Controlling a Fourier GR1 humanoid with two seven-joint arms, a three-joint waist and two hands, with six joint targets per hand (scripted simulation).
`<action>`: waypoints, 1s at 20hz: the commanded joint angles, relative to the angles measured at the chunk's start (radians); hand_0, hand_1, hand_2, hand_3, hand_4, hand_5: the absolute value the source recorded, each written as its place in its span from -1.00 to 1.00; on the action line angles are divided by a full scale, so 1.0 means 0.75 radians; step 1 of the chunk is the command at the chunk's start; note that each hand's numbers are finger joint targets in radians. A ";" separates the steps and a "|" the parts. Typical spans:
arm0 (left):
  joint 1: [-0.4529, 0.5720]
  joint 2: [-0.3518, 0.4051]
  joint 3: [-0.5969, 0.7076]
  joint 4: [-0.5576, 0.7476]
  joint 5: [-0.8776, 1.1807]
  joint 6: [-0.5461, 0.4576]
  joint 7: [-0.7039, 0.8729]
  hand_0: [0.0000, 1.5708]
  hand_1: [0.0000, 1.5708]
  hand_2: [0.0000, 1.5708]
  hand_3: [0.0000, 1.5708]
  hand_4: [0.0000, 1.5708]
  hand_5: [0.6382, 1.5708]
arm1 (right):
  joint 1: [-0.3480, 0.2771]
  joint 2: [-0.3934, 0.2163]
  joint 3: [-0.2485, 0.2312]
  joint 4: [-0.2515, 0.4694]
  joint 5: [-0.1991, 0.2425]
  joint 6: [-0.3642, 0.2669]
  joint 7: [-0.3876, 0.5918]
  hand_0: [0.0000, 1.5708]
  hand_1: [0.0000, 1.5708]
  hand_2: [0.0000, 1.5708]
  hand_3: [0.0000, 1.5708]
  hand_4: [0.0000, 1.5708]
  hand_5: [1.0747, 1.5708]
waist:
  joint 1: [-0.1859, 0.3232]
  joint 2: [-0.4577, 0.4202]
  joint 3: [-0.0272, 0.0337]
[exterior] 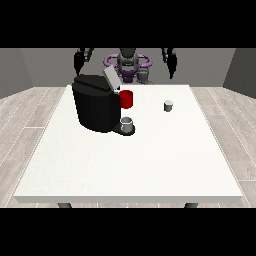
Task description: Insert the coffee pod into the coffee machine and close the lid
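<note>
Grey walls and wood flooring surround the white worktop [125, 165]. Both arms are raised behind its far edge, the hand at the view's left [79, 61] and the hand at the view's right [171, 61] hanging downward; whether their fingers are curled cannot be told. A coffee pod [168, 105] stands alone, well apart from the coffee machine [95, 105], whose lid [111, 78] is tilted up.

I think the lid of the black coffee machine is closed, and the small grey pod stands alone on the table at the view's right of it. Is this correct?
Not quite. In the front view the lid of the coffee machine is open, tilted upward. The rest holds: the small grey pod stands alone on the table, at the view's right of the machine.
</note>
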State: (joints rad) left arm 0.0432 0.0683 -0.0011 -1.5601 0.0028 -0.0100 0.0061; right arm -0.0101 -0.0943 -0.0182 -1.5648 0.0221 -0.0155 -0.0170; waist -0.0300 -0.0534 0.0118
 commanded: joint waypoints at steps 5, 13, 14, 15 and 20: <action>-0.023 0.268 -0.046 -0.031 -0.152 -0.210 -0.183 -1.00 -1.00 -1.00 -1.00 -1.00 1.00 | 0.010 -0.002 -0.038 0.112 -0.037 0.041 -0.087 -1.00 -1.00 -1.00 -1.00 -1.00 1.00 | 0.056 0.080 -0.0149; -0.303 0.595 0.140 0.227 -0.205 -0.363 -0.104 -1.00 -1.00 -1.00 -1.00 -1.00 1.00 | -0.086 0.071 0.100 -0.014 0.226 -0.186 0.004 -1.00 -1.00 -1.00 -1.00 -1.00 1.00 | -0.114 0.194 -0.0164; -0.316 0.550 0.089 0.264 -0.288 -0.303 -0.153 -1.00 -1.00 -1.00 -1.00 -1.00 1.00 | -0.118 0.056 0.068 0.014 0.218 -0.186 -0.050 -1.00 -1.00 -1.00 -1.00 -1.00 1.00 | -0.126 0.243 -0.0162; -0.330 0.582 0.090 0.271 -0.307 -0.316 -0.106 -1.00 -1.00 -1.00 -1.00 -1.00 1.00 | -0.058 0.085 0.113 0.021 0.244 -0.194 -0.093 -1.00 -1.00 -1.00 -1.00 -1.00 1.00 | -0.153 0.238 -0.0159; -0.458 0.598 0.074 0.483 -0.413 -0.315 -0.157 -1.00 -1.00 -1.00 -1.00 -1.00 1.00 | -0.175 0.092 0.134 -0.026 0.249 -0.182 0.035 -1.00 -1.00 -1.00 -1.00 -1.00 1.00 | -0.181 0.304 -0.0165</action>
State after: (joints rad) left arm -0.2195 0.4897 0.0479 -1.3021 -0.2646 -0.2313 -0.0976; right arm -0.1064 -0.0593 0.0401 -1.5677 0.1718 -0.1254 -0.0338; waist -0.1479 0.1424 -0.0002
